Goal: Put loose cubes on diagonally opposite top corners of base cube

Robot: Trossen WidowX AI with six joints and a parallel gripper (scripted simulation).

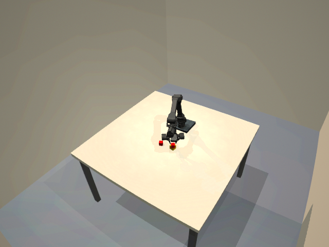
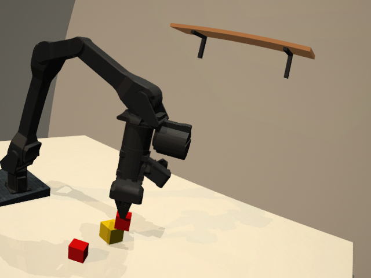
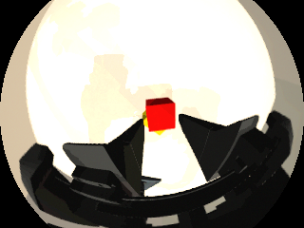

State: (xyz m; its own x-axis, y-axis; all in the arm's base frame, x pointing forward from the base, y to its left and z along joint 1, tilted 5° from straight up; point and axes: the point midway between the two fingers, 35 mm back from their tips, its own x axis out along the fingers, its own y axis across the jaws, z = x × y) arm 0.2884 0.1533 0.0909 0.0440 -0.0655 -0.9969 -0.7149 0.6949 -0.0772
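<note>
From where I stand, the arm's pincer (image 1: 172, 142) (image 2: 123, 216) (image 3: 161, 119) points down over the yellow block (image 1: 172, 148) (image 2: 111, 232) (image 3: 160, 132), its fingers parted a little, with slim gaps showing on either side of the upper red block (image 1: 172, 145) (image 2: 122, 221) (image 3: 161, 115). So it looks released, though only just. That red block sits at a top corner of the yellow one, jutting past its edge and looking roughly level. The other red block (image 1: 160, 142) (image 2: 77, 250) lies on the table (image 1: 127, 170) (image 2: 269, 248), apart from the pair. The danger now, I'd say, is the retreat: a finger that brushes the upper block while rising could twist it or tip it off, since part of it hangs over nothing. If its middle sits too far out, it could topple once left alone. Should it sit too far inward, the second block would lack room and might shove it.
</note>
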